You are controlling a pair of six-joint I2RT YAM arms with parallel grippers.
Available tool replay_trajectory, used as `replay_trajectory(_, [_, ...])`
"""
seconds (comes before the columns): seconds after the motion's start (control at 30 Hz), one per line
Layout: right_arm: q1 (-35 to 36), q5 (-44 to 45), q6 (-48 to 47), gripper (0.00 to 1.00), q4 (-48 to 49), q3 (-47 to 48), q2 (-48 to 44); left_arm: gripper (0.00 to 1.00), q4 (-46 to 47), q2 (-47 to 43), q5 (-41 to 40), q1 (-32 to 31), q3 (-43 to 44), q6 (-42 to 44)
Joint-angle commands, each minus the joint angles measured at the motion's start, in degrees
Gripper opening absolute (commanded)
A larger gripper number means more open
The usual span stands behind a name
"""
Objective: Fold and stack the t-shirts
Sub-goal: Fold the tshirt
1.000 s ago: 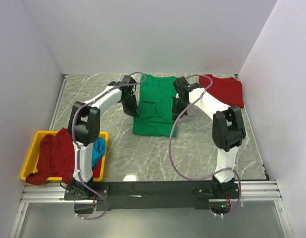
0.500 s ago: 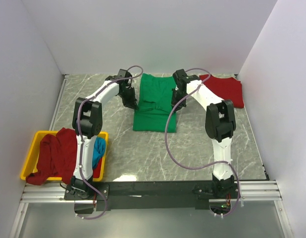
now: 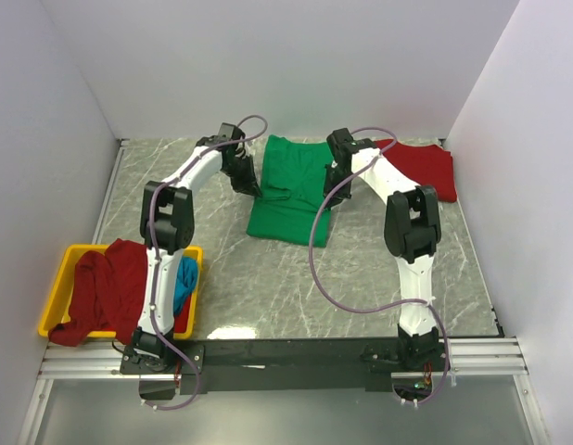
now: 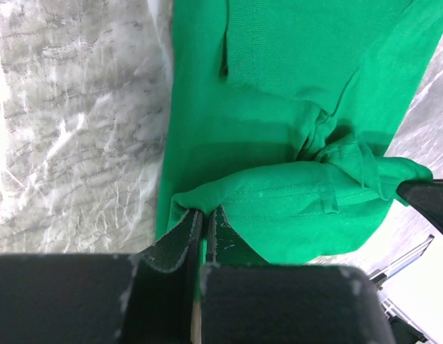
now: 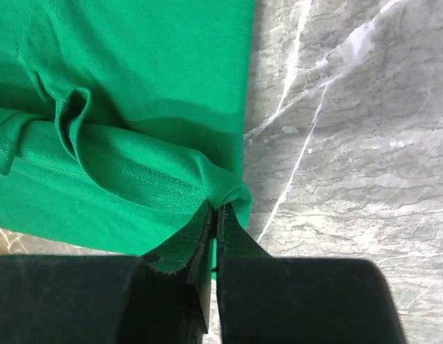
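A bright green t-shirt (image 3: 291,190) lies partly folded in the middle of the far half of the table. My left gripper (image 3: 256,190) is shut on its hem at the left side (image 4: 200,208), and my right gripper (image 3: 330,192) is shut on the hem at the right side (image 5: 216,204). The lifted hem (image 4: 293,201) hangs doubled over the shirt's body between them. A red t-shirt (image 3: 421,167) lies flat at the far right. Dark red cloth (image 3: 106,287) and blue cloth (image 3: 184,283) sit in the bin.
A yellow plastic bin (image 3: 59,278) stands at the near left beside the left arm's base. White walls close the table at the back and both sides. Grey marbled tabletop (image 3: 268,287) shows in front of the green shirt.
Both grippers have carried the green shirt's hem toward the far end, so the folded part has grown. Both arms have stretched further away from their bases.
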Motion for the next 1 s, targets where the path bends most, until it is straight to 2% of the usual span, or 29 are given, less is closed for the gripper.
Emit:
replay_trajectory(0.0, [-0.79, 0.68, -0.07, 0.00, -0.37, 2.29, 0.34, 0.00, 1.21, 0.79, 0.88, 0.76, 2.28, 1.59])
replay_trajectory(0.07, [-0.88, 0.42, -0.33, 0.00, -0.11, 2.65, 0.70, 0.01, 1.39, 0.97, 0.53, 0.93, 2.63, 1.33])
replay_trajectory(0.13, [-1.06, -0.20, -0.42, 0.01, -0.02, 3.70, 1.49, 0.06, 1.13, 1.49, -0.17, 1.11, 3.07, 0.98])
replay_trajectory(0.17, [-1.06, -0.55, -0.77, 0.12, 0.42, 4.14, 1.66, 0.09, 1.04, 1.41, -0.61, 1.46, 3.07, 0.46])
replay_trajectory(0.2, [-1.14, -1.68, -0.95, 0.21, 0.60, 5.28, 2.10, 0.24, 1.21, 1.23, -1.05, 1.55, 2.90, 0.19])
replay_trajectory(0.27, [-1.23, -2.57, -1.47, 0.40, 1.30, 6.60, 2.19, 0.42, 1.65, -0.17, -3.15, 1.99, 2.20, -0.60])
replay_trajectory(0.3, [-1.23, -2.84, -1.47, 0.44, 1.30, 8.43, 2.19, 0.58, 2.17, -0.87, -3.86, 2.08, 1.84, -0.69])
replay_trajectory(0.33, [-1.23, -3.36, -1.56, 0.50, 1.30, 9.23, 2.02, 0.63, 2.53, -1.66, -4.65, 2.08, 1.32, -0.78])
replay_trajectory(0.4, [-1.32, -3.54, -1.74, 0.54, 1.48, 10.73, 1.15, 0.72, 2.97, -3.86, -6.50, 2.17, 0.00, -0.87])
replay_trajectory(0.47, [-1.23, -3.72, -1.56, 0.58, 2.44, 9.95, -0.78, 0.76, 4.28, -6.83, -6.77, 2.08, -2.81, -0.96])
replay_trajectory(0.67, [0.17, -6.43, -1.47, 0.60, 5.26, 4.33, -5.89, 0.75, 9.02, -15.80, -5.80, 1.73, -14.93, -1.31])
replay_trajectory(0.73, [1.66, -7.23, -1.74, 0.60, 5.08, 2.83, -6.07, 0.74, 10.35, -17.57, -4.84, 1.38, -19.75, -1.74])
replay_trajectory(0.97, [6.15, -10.57, -1.04, 0.60, 6.84, 0.01, -3.62, 0.73, 13.95, -20.65, -2.47, -2.40, -28.74, -3.59])
